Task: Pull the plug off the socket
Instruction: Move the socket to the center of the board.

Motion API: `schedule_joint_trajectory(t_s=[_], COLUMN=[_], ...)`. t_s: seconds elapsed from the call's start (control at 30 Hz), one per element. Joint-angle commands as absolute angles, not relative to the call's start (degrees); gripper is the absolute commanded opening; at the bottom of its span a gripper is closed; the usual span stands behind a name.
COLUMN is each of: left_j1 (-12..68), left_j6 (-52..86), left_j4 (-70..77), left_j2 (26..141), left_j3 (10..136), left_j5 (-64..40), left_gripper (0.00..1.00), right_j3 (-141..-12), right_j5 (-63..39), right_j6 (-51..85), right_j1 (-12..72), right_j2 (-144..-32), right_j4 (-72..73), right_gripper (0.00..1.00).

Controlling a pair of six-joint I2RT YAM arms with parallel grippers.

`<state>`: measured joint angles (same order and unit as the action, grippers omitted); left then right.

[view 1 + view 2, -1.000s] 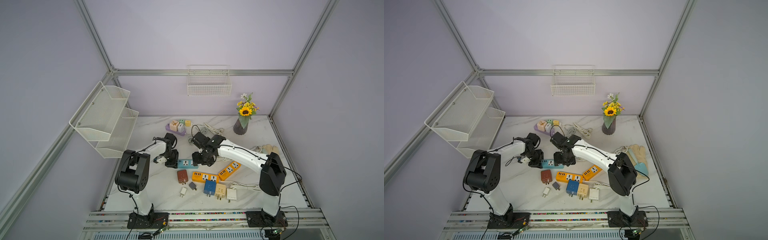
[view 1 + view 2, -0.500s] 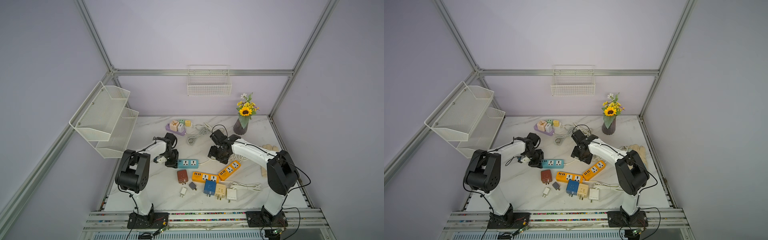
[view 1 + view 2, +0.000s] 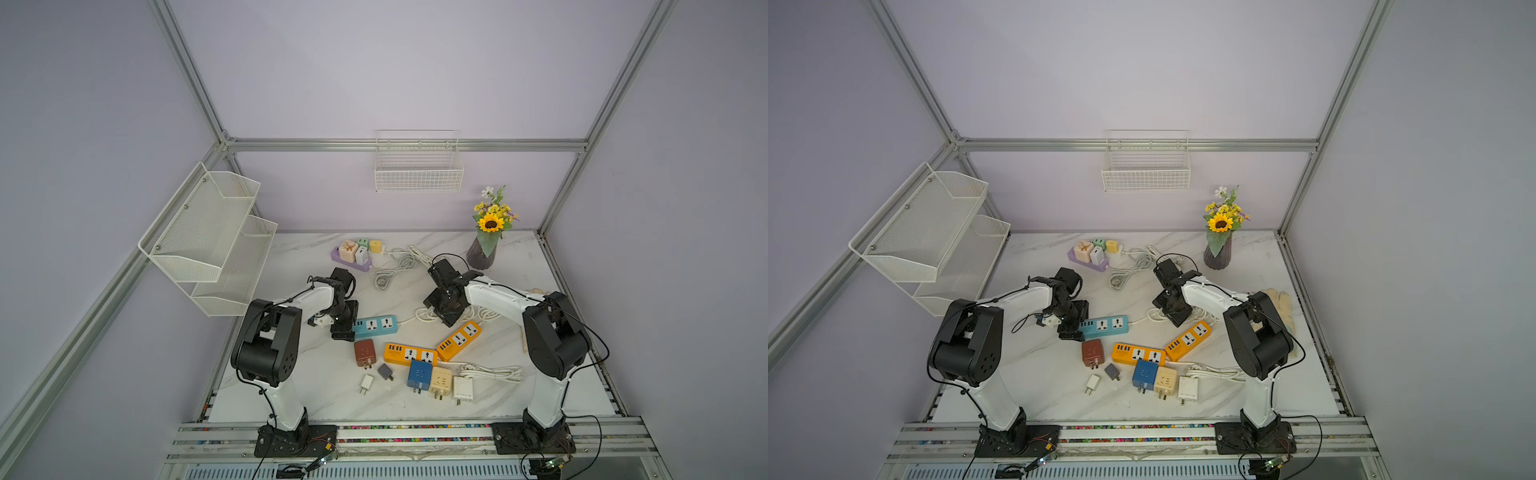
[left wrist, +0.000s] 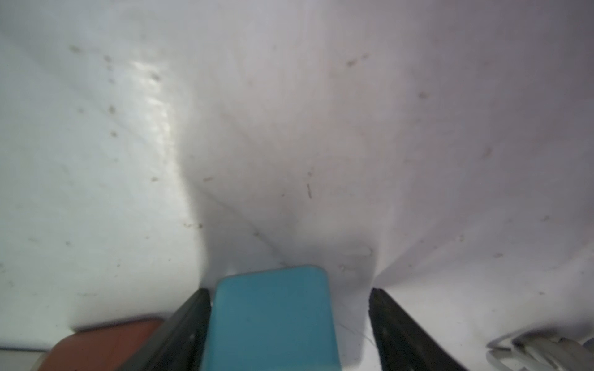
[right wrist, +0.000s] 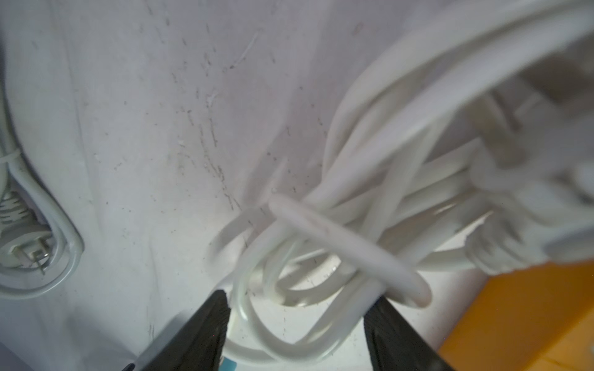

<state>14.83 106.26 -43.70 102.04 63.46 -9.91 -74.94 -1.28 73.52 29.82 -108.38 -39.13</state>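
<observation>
The socket is a blue power strip [image 3: 375, 325] [image 3: 1104, 325] lying flat mid-table; both its sockets show bare. My left gripper [image 3: 348, 328] [image 4: 289, 292] stands open at its left end. In the left wrist view the strip's end [image 4: 271, 318] lies against one finger [image 4: 189, 318], with a clear gap to the other. My right gripper [image 3: 442, 311] [image 5: 295, 295] hangs open over a white cable bundle [image 5: 353, 205], with loops between its jaws. Several loose plugs [image 3: 419, 374] lie in front of the strip. I cannot tell which one is the task's plug.
Two orange strips [image 3: 410, 354] [image 3: 459, 340] lie right of the blue one and a brown plug [image 3: 365, 353] sits just in front. A purple strip [image 3: 351, 254] with adapters, a coiled cord [image 3: 395, 266] and a flower vase [image 3: 482, 253] stand at the back. Wire shelves [image 3: 208, 241] hang left.
My right gripper left the blue strip and moved right to the cable bundle. My left gripper opened off the strip's end; the strip turned slightly, its right end swinging toward the back.
</observation>
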Motion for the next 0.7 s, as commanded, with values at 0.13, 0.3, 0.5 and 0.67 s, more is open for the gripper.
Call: schedule_joint_trajectory(t_s=[0.13,0.3,0.5,0.67], left_j1=[15.1,12.8,9.5,6.6], left_j6=[100.2,95.6,87.3,79.7], left_j4=[-46.8,-48.7,-42.4,-35.7], left_j2=[97.8,97.9,102.2,106.5], left_j3=[67.0,72.6,79.5,84.2], left_j5=[-5.4,-1.6,-1.2,-3.7], left_gripper=[0.92,0.92,0.90,0.90], right_j3=[-75.2,-76.6,-77.6,-77.1], right_j5=[5.8,12.4,15.5,15.1], right_j6=[72.8,67.4,61.7,60.5], right_j1=[27.8,24.8,21.4,20.9], right_j2=[-109.5,-108.3,-107.0,-105.6], right_j4=[-38.8,-40.9,-41.0,-41.7], right_gripper=[0.28,0.24,0.20,0.39])
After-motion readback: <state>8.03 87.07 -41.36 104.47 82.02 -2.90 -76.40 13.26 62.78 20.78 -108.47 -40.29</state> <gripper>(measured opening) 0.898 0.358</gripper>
